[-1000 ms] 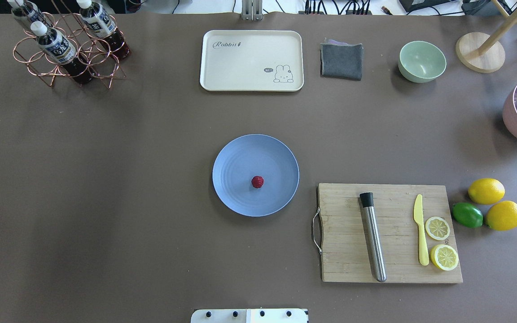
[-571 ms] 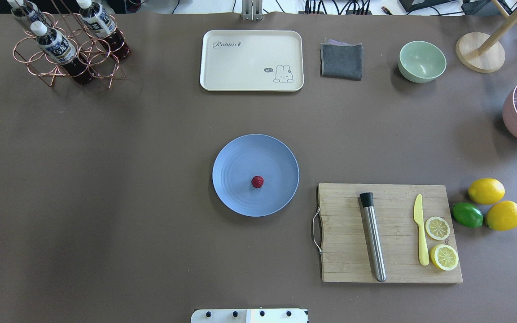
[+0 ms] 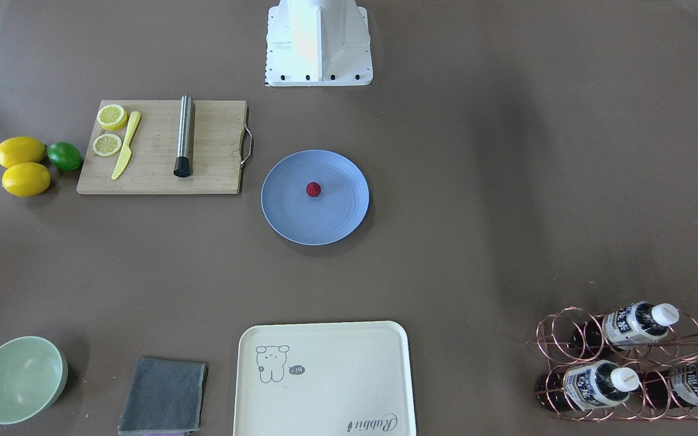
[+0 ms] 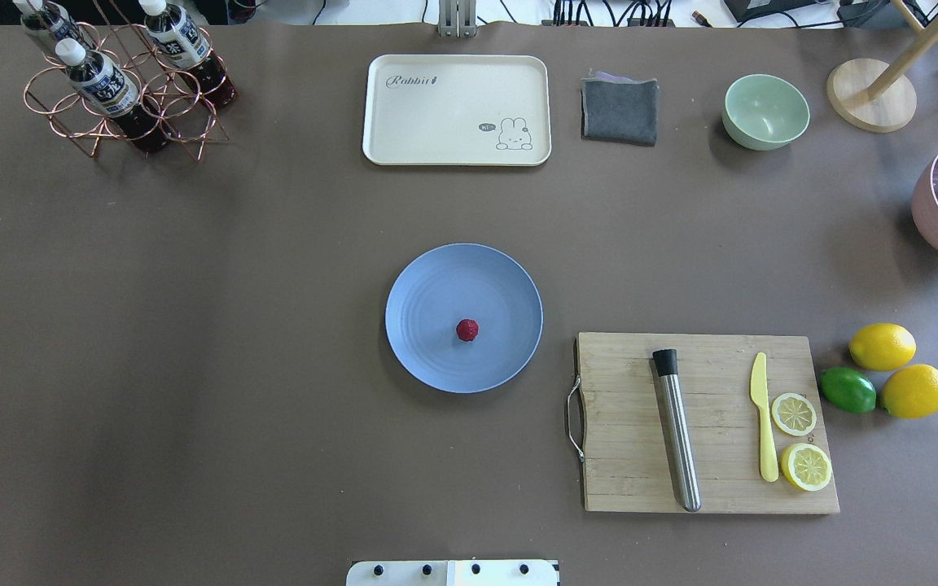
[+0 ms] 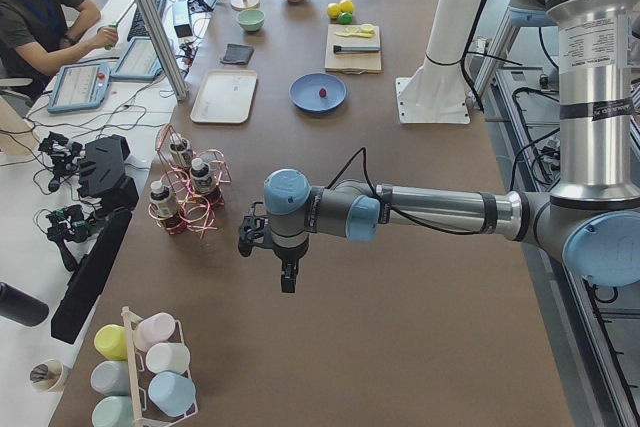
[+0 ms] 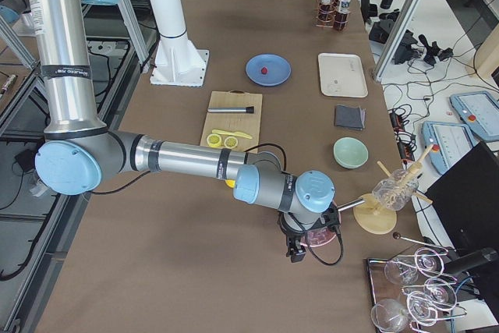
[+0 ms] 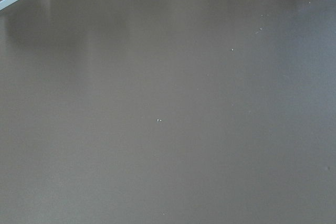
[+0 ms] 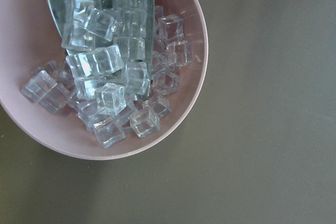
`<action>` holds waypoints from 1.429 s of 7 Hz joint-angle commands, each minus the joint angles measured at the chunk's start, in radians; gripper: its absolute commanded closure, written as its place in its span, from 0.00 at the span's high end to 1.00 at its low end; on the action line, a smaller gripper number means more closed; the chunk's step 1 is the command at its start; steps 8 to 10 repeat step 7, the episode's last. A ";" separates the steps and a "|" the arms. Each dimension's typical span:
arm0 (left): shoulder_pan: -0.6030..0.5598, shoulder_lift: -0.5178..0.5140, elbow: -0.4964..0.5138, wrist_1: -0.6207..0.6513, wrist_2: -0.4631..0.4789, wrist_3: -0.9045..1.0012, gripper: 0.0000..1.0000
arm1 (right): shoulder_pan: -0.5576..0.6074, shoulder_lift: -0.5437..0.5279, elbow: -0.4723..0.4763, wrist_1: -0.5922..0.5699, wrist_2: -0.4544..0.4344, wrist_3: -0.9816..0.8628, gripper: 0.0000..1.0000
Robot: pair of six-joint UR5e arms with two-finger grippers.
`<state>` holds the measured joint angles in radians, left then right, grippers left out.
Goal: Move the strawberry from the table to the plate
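Overhead exterior shows the strawberry [image 4: 467,330] lying on the plate [image 4: 428,281], a little toward the robot's side of the plate's centre. The plate sits in the middle of the table [image 4: 192,342], well apart from every edge. A cutting board [image 4: 624,423] lies beside it, toward the robot-side edge. The left gripper [image 5: 287,284] hangs over the table's left end near the bottle rack [image 5: 186,193], fingers pointing down. The right gripper [image 6: 296,253] hangs at the right end over a pink bowl [image 8: 73,148] of ice cubes [image 8: 110,98]. Whether either gripper's fingers are spread or pressed together, I cannot tell.
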<state>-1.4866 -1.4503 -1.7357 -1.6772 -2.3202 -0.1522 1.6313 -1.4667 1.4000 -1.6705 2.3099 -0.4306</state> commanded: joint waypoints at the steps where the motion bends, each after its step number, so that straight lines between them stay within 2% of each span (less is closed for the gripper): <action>1: -0.006 0.001 0.004 0.001 0.004 0.000 0.98 | -0.011 0.002 0.000 0.000 0.009 0.003 1.00; 10: -0.006 0.002 0.004 0.001 0.007 -0.001 0.98 | -0.021 0.003 0.000 0.000 0.009 0.004 1.00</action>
